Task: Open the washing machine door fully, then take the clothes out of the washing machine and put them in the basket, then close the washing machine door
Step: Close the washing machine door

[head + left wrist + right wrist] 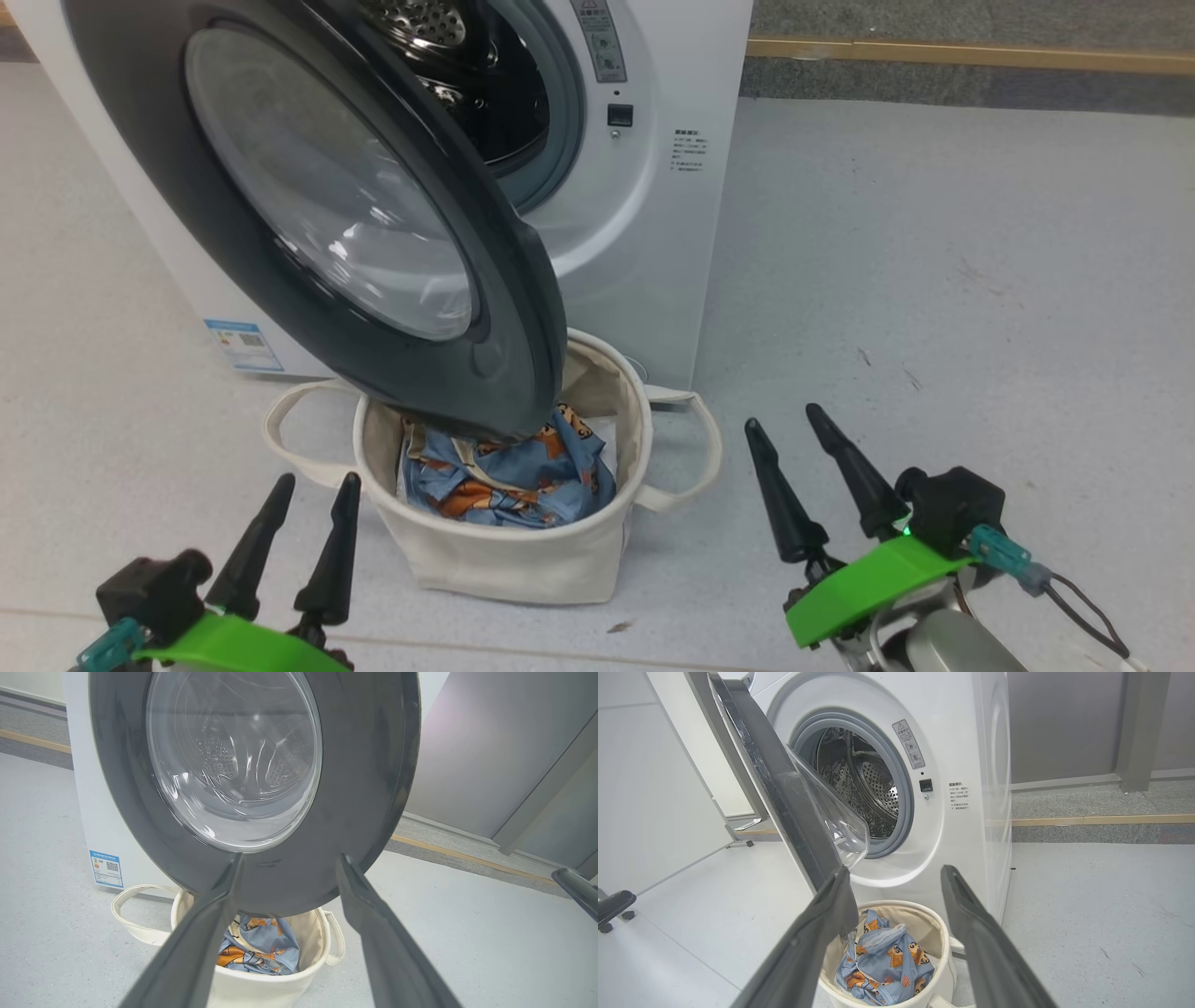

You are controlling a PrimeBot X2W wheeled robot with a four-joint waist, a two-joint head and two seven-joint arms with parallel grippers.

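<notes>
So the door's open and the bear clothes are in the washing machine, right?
Not quite. The door is open, but the clothes lie in the basket, not in the machine. The right wrist view shows it.

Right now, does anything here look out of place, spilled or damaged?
Nothing stands out. The clothes lie bunched inside the basket, none on the floor. The washing machine door stands open, with no visible damage. The left gripper and right gripper are open, empty.
</notes>
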